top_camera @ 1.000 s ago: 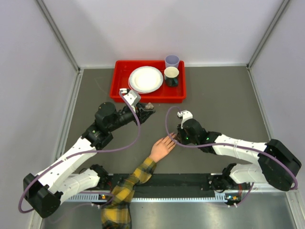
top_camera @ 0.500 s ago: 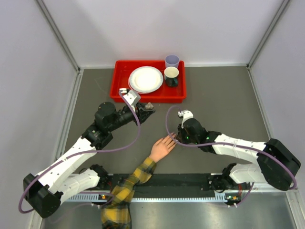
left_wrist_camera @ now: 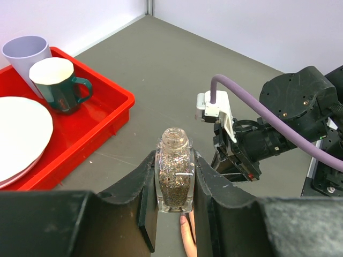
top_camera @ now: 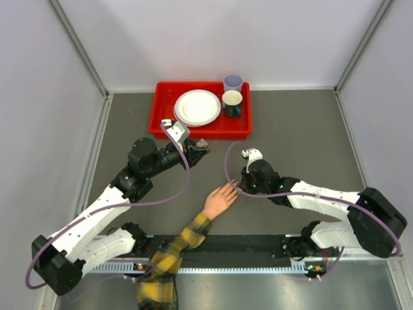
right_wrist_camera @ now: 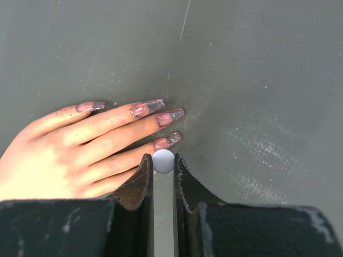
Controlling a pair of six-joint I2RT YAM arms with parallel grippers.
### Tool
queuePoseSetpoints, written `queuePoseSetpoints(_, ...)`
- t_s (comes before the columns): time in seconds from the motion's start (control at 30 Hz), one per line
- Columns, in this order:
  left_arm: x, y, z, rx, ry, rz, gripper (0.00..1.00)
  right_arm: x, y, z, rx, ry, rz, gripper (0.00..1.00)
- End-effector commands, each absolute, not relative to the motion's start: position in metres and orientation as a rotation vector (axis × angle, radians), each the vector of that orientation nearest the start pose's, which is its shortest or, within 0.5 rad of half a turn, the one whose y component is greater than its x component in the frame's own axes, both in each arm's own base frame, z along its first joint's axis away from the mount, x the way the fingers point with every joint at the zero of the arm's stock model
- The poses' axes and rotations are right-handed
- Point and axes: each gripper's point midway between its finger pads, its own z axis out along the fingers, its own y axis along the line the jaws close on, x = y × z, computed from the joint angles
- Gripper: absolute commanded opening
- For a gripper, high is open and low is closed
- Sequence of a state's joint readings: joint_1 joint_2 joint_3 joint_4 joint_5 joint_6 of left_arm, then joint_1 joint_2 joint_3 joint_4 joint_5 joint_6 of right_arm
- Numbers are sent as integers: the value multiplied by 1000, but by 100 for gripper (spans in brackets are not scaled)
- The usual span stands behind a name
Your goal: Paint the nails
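A pale mannequin hand [top_camera: 219, 200] in a yellow-and-black plaid sleeve [top_camera: 169, 255] lies flat on the grey table. Its nails [right_wrist_camera: 168, 140] are long and pinkish, smeared with glittery polish. My right gripper [right_wrist_camera: 163, 158] is shut on a small white round-topped brush cap [right_wrist_camera: 163, 161], which hovers right at the tip of a lower finger's nail. The brush itself is hidden under the cap. My left gripper [left_wrist_camera: 172, 156] is shut on a clear bottle of glitter polish [left_wrist_camera: 174, 179], uncapped, held upright off the table to the left and behind the hand [left_wrist_camera: 187, 238].
A red tray [top_camera: 161, 124] at the back holds a white plate [top_camera: 197, 107], a lilac cup [top_camera: 233, 82] and a dark green mug [top_camera: 232, 102]. White walls close in the table on three sides. The right arm [left_wrist_camera: 278, 128] shows close in front of the left wrist view.
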State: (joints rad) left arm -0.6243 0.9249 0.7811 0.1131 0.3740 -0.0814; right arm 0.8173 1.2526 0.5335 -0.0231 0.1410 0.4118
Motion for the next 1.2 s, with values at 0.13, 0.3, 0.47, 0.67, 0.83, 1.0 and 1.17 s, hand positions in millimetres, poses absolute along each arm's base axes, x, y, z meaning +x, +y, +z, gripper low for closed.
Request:
queuePoseSetpoints(0.13, 242, -258, 321, 712, 1419, -857, 0, 245, 236, 75, -369, 2242, 476, 0)
queuePoseSetpoints(0.3, 242, -258, 322, 716, 1414, -860, 0, 247, 237, 77, -370, 2234, 478, 0)
queuePoseSetpoints(0.47, 241, -258, 323, 711, 1414, -865, 0, 244, 235, 86, -366, 2228, 489, 0)
queuePoseSetpoints(0.67, 238, -259, 328, 711, 1398, -888, 0, 234, 224, 103, -353, 2229, 489, 0)
queuePoseSetpoints(0.83, 223, -274, 333, 804, 1374, -998, 0, 217, 198, 125, -338, 2239, 443, 0)
queuePoseSetpoints(1.0, 199, -290, 333, 944, 1349, -1156, 0, 207, 179, 178, -365, 2173, 417, 0)
queuePoseSetpoints(1.17, 178, -303, 332, 1092, 1316, -1315, 0, 204, 192, 259, -425, 2029, 546, 0)
